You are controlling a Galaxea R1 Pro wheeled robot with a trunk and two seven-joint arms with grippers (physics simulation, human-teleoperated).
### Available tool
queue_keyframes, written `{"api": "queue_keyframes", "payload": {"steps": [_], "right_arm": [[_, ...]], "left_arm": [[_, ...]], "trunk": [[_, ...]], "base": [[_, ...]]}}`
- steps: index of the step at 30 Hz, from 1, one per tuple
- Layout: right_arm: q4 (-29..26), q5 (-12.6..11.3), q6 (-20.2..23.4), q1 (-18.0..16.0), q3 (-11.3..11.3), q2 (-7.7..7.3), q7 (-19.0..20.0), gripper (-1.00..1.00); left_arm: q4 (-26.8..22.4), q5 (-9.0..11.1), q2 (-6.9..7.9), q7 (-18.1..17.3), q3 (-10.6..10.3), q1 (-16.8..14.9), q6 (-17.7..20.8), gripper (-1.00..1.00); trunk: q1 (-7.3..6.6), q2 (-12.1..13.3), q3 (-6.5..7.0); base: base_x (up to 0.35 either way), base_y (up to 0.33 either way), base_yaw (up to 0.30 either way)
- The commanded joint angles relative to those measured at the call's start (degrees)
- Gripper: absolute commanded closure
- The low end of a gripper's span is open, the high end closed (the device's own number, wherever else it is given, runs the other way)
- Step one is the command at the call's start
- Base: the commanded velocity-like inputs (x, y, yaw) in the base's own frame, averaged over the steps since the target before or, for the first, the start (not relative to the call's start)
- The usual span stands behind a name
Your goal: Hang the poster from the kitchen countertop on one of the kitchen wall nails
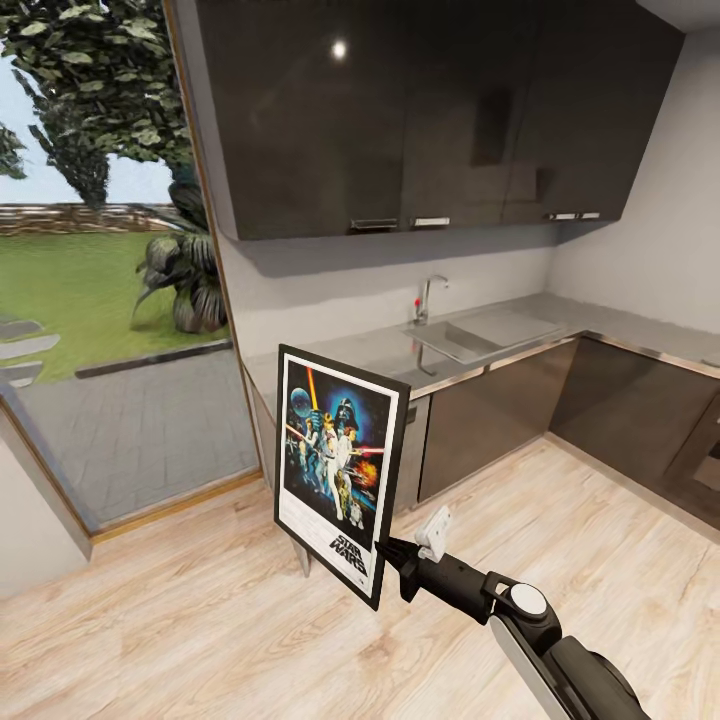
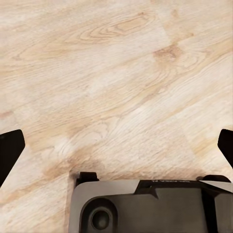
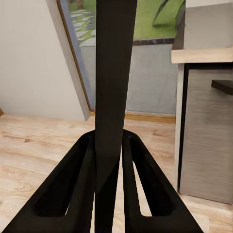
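The black-framed Star Wars poster (image 1: 338, 470) hangs upright in the air over the wood floor, in front of the kitchen countertop (image 1: 520, 340). My right gripper (image 1: 385, 552) is shut on its lower right edge. In the right wrist view the poster's dark edge (image 3: 114, 73) runs straight up between the two black fingers (image 3: 77, 184) of the right gripper (image 3: 109, 160). In the left wrist view my left gripper (image 2: 116, 145) stands open above bare wood floor, its fingertips (image 2: 9, 145) far apart at the picture's sides.
The grey metal worktop carries an inset sink (image 1: 480, 335) and chrome tap (image 1: 428, 297) over dark cabinets (image 1: 490, 410). Dark upper cabinets (image 1: 420, 110) hang above. A large glass window (image 1: 100, 260) onto a garden is at the left. Pale wood floor (image 1: 200, 620) lies all around.
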Motion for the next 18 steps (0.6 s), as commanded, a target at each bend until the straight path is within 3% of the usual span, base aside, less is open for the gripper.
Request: {"api": "queue_keyframes", "payload": {"steps": [1,13,18], "right_arm": [[-0.06,-0.74,0.58,-0.06,0.05,-0.04,0.15,1.00],[0.04,-0.73,0.58,-0.06,0.06,-0.04,0.14,1.00],[0.08,-0.73,0.58,-0.06,0.07,-0.04,0.14,1.00]], "left_arm": [[-0.13,0.29,-0.02,-0.30,0.13,0.01,0.57,-1.00],[-0.17,0.28,-0.02,-0.30,0.14,0.01,0.57,-1.00],[-0.17,0.27,-0.02,-0.30,0.13,0.01,0.57,-1.00]], "trunk": [[-0.19,0.32,0.08],[-2.83,5.13,2.24],[-2.83,5.13,2.24]], "base": [[0.000,0.000,0.000],[0.000,0.000,0.000],[0.000,0.000,0.000]]}}
